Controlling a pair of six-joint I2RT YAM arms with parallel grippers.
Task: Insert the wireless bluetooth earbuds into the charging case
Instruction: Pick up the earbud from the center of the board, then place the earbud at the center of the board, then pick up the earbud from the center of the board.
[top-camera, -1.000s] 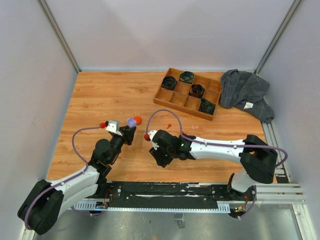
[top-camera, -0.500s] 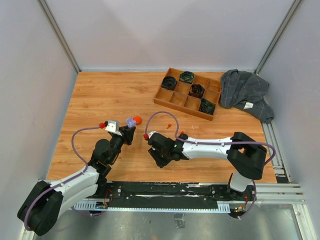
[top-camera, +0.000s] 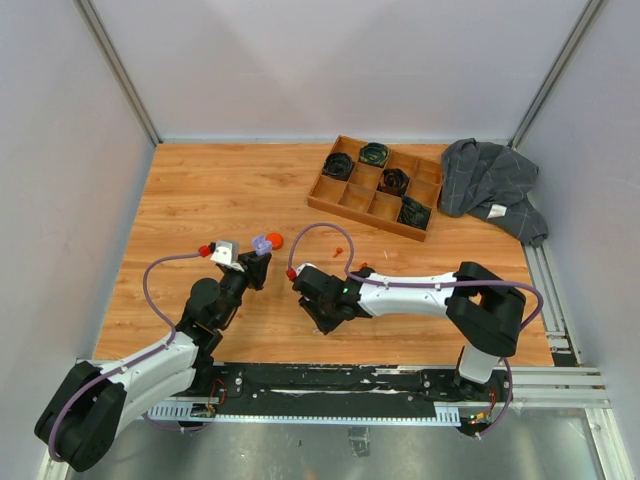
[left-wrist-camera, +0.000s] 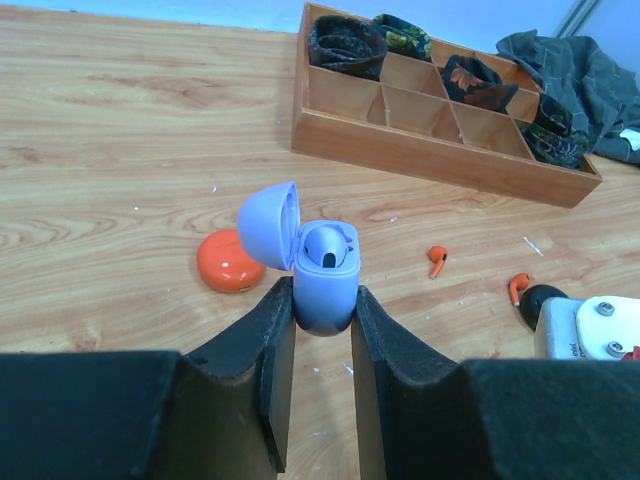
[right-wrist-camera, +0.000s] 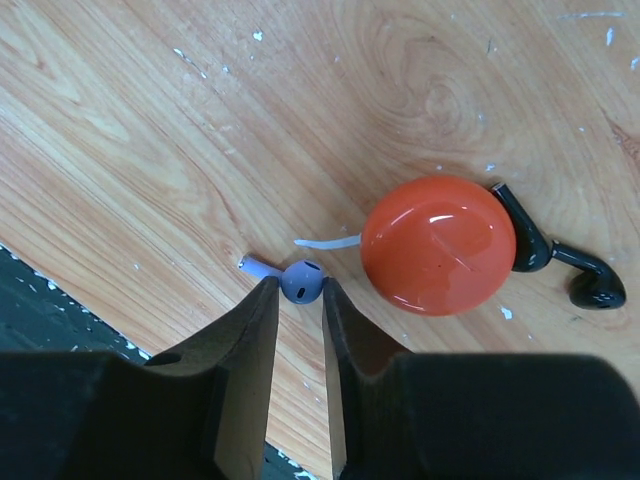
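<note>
My left gripper is shut on an upright lilac charging case whose lid stands open; one bud sits in it. From above, that case is held well above the table. On the wood near the table's front edge lies a lilac earbud, and my right gripper is still part open around its head. Beside it are an orange round case and two black earbuds. Two orange earbuds lie to the right of the lilac case.
Another orange round case rests right of the lilac one. A wooden compartment tray with rolled-up dark cloths stands at the back, a grey cloth to its right. The table's dark front edge lies close to my right gripper.
My right arm has shifted slightly left and its jaws have partly closed around the lilac earbud. The left arm and its case have not moved.
</note>
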